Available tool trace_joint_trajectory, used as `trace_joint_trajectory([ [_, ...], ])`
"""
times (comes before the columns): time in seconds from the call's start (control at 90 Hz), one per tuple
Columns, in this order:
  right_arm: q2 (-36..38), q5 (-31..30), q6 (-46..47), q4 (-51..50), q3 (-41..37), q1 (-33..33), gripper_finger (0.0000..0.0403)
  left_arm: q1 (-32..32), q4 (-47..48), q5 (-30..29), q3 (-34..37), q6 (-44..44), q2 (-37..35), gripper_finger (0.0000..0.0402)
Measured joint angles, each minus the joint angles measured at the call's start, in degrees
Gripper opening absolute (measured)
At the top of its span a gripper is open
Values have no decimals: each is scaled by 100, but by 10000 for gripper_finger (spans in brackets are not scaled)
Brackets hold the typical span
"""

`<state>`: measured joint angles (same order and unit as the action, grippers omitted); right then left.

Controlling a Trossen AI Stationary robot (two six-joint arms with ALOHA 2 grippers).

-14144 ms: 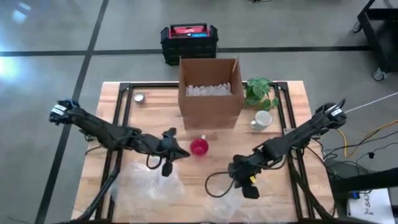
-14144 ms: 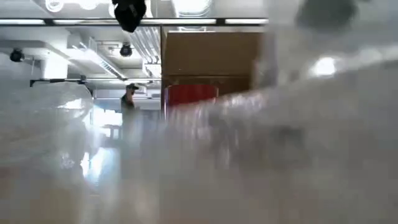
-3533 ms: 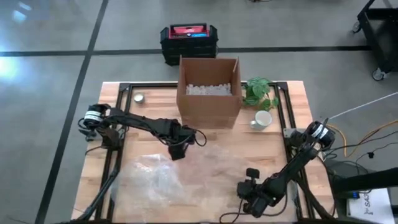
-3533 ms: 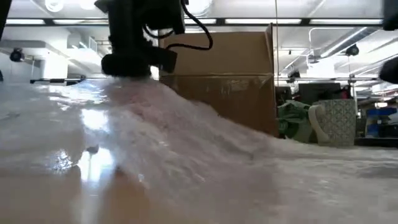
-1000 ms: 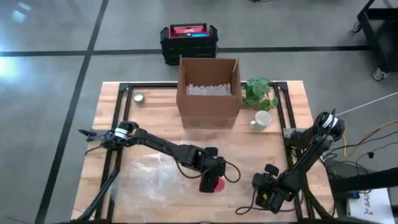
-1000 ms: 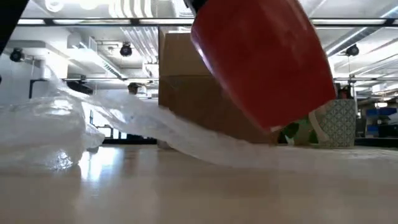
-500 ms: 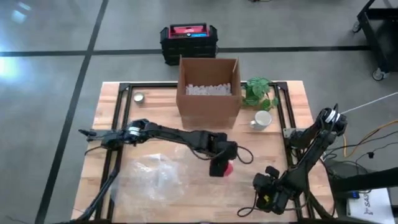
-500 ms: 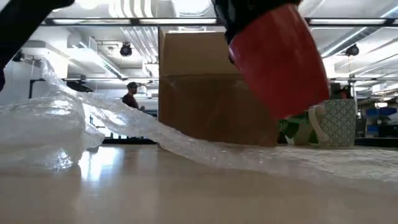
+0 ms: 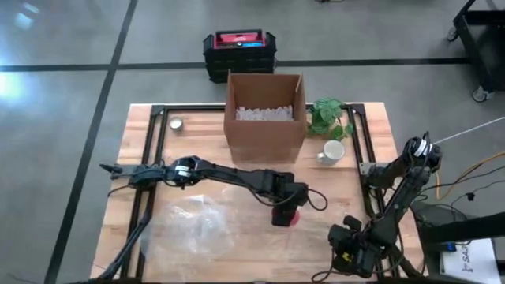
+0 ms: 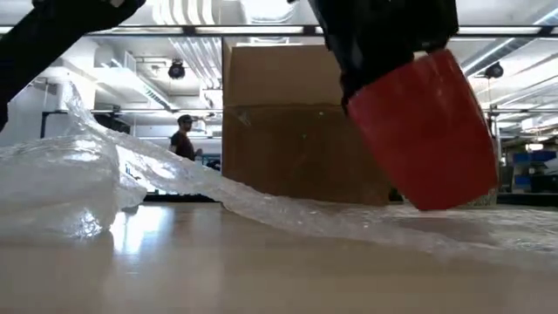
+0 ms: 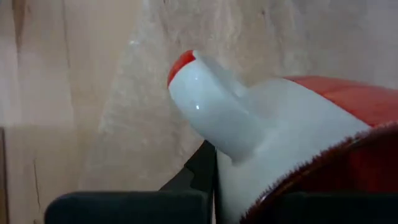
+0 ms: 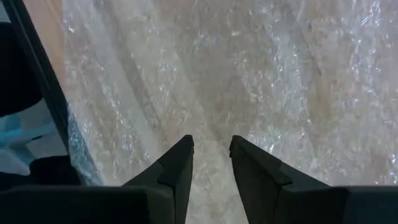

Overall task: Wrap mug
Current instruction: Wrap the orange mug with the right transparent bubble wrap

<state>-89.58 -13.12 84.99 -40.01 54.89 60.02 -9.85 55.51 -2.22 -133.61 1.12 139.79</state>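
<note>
- Red mug [image 9: 289, 216] is gripped in my left fingers [image 9: 282, 211], tilted, hanging just above the bubble wrap [image 10: 288, 218] at the centre-right of the surface [image 9: 197, 134]. In the low view the mug's lowest edge looks very close to the wrap; I can't tell whether it touches.
- In the left wrist view the mug's white handle and white-and-red outer side show at the centre and right, with the wrap right under it.
- Step in hand, my guess: placing the mug on the wrap, so the wrapping itself has not begun.
- Next move calls for lowering the mug onto the sheet, letting go, then catching a wrap edge to fold over it.
- My right fingers [image 12: 210, 163] are down at the near right corner of the surface, a narrow gap between them, nothing held, hovering just above the wrap. They are well placed to lift that edge.
- Counts: one red mug, one white mug [image 9: 333, 151] near the plant [image 9: 330, 115], one cardboard box [image 9: 265, 117] with white filler, and one small round tin [image 9: 176, 123] at the far left.
- The bubble wrap looks like one long sheet with a bunched heap [image 9: 193, 229] at the left; I can't tell whether it is two pieces.
- One black-and-red case [image 9: 239, 49] sits on the floor behind the surface.
- One person [image 10: 183, 139] stands far back in the room.
</note>
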Motion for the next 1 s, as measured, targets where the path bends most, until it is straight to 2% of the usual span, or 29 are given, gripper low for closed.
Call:
trace_joint_trajectory([
  [0.2,2,-35,-39,2,-11,2,97,2,-154,27,36,4,0,69],
  [0.467,2,-46,-86,0,-11,14,118,37,-586,37,100,108,-9,161],
  [0.678,2,-51,-108,-2,-15,12,133,61,-546,18,104,108,-121,224],
  [0.844,42,-48,-206,-26,39,12,142,57,-393,-335,-52,107,-460,250],
  [1.0,215,-56,-226,-44,131,12,150,50,50,-713,-60,96,-926,249],
])
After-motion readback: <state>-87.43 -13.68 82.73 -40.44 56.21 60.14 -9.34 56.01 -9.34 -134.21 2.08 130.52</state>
